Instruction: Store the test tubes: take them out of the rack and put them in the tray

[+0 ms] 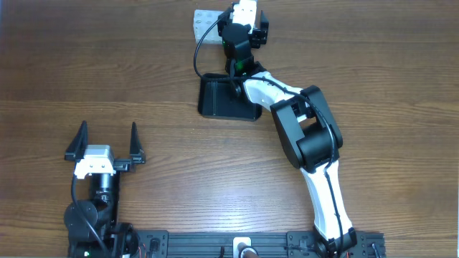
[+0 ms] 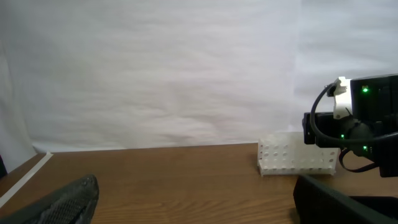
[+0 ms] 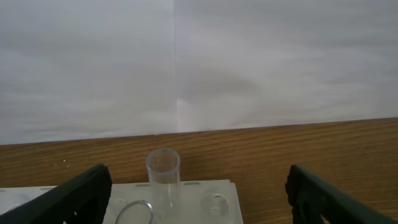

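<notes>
The white rack (image 1: 204, 26) stands at the table's far edge, with the black tray (image 1: 226, 100) just in front of it. My right gripper (image 1: 244, 20) hovers over the rack, its fingers (image 3: 78, 196) spread open on either side. A clear test tube (image 3: 163, 176) stands upright in the rack (image 3: 205, 202) between them, untouched, and a second tube's rim (image 3: 134, 210) shows beside it. My left gripper (image 1: 108, 126) is open and holds nothing, high at the near left and far from the rack (image 2: 297, 155).
Bare wooden table lies between the left gripper and the tray. A white backdrop rises behind the rack. The right arm's wrist (image 2: 356, 121) and cable sit close against the rack's right end.
</notes>
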{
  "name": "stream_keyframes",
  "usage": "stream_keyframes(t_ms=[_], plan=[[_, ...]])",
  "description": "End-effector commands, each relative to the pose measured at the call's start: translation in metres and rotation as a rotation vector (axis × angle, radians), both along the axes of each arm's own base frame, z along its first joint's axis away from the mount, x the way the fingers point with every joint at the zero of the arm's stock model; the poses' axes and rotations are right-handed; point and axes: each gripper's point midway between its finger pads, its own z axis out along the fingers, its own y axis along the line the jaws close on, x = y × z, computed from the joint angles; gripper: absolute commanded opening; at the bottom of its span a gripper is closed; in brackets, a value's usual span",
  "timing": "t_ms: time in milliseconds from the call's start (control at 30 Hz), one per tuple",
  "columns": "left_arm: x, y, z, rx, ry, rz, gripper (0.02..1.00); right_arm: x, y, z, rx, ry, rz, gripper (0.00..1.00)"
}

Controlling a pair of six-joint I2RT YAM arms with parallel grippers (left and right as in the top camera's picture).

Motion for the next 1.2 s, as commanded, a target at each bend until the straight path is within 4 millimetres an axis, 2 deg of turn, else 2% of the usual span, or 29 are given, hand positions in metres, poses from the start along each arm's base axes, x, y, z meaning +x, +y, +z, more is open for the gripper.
stream_keyframes(t_ms=[33, 700, 1200], plan=[[-0.0007, -0.0006, 0.0013, 0.015, -0.009, -0.004, 1.0, 0.005, -0.0021, -0.0026, 0.007, 0.001, -0.001, 0.858], [-0.0007, -0.0006, 0.0013, 0.015, -0.009, -0.004, 1.0, 0.0027, 0.0016, -0.0073, -0.015, 0.022, 0.008, 0.619], [-0.0007, -0.0006, 0.0013, 0.015, -0.009, -0.004, 1.0, 0.0011, 0.006, -0.0082, -0.017, 0.026, 0.015, 0.481]])
